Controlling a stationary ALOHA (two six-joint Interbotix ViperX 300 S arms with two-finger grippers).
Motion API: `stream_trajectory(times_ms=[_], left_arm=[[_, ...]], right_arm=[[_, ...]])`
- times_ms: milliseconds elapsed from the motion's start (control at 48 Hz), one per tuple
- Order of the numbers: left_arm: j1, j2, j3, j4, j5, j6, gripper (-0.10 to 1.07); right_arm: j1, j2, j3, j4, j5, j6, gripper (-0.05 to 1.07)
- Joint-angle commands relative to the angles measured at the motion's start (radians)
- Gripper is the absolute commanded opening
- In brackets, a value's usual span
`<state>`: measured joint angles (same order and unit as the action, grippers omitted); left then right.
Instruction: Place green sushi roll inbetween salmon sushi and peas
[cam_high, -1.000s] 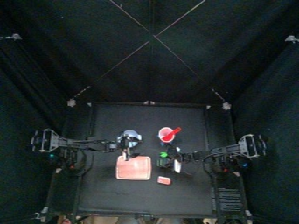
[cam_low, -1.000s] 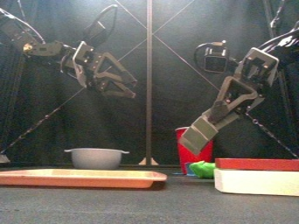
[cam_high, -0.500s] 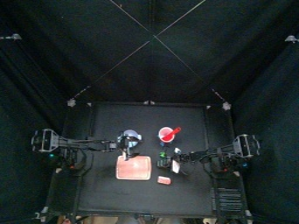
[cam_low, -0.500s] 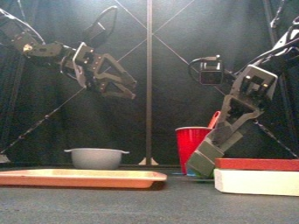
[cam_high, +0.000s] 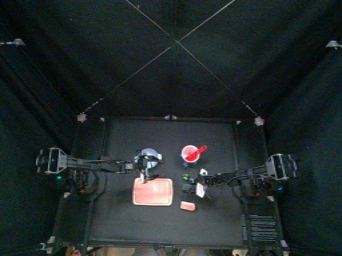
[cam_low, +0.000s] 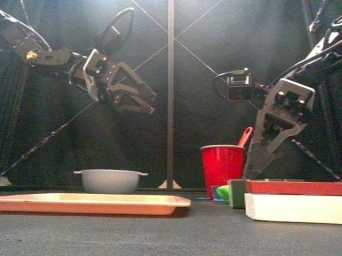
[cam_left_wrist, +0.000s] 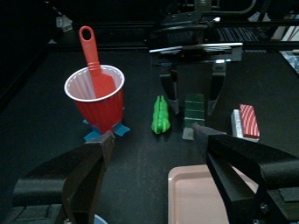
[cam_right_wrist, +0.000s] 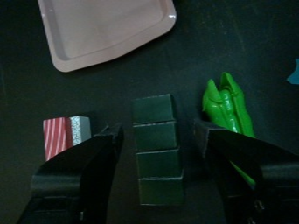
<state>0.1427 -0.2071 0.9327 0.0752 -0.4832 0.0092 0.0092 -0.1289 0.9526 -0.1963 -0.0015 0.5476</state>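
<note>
the green sushi roll (cam_right_wrist: 156, 150) lies on the tabletop (cam_right_wrist: 140, 83) — peas (cam_right_wrist: 226, 109) at 3 o'clock, salmon sushi (cam_right_wrist: 66, 134) at 9 — right end effector (cam_right_wrist: 159, 179) spread wide astride it, apparently letting go; left end effector (cam_left_wrist: 158, 164) hangs open.

From above, you can't tell the green roll (cam_high: 202, 184) from the peas (cam_high: 203, 174); both are tiny. In the front view, the salmon sushi (cam_low: 295, 198) hides most of the roll.
</note>
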Motion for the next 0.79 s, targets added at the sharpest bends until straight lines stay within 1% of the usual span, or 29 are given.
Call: stream_trajectory(times_ms=[0, 396, 583, 771], left_arm=[[0.005, -0.009, -0.009, 0.000, -0.009, 0.000, 1.03], [0.005, -0.008, -0.011, 0.002, -0.009, 0.000, 1.03], [0.005, -0.009, -0.009, 0.002, -0.009, 0.000, 1.03], [0.008, -0.011, -0.006, 0.002, -0.008, 0.000, 1.03]], right_arm=[[0.008, -0.012, -0.018, 0.003, 0.005, 0.000, 0.97], [0.020, -0.002, -0.028, 0.000, 0.008, -0.002, 0.97], [0.028, 0.057, -0.067, -0.005, 0.008, -0.006, 0.97], [0.054, 0.103, -0.104, -0.005, 0.020, -0.005, 0.97]])
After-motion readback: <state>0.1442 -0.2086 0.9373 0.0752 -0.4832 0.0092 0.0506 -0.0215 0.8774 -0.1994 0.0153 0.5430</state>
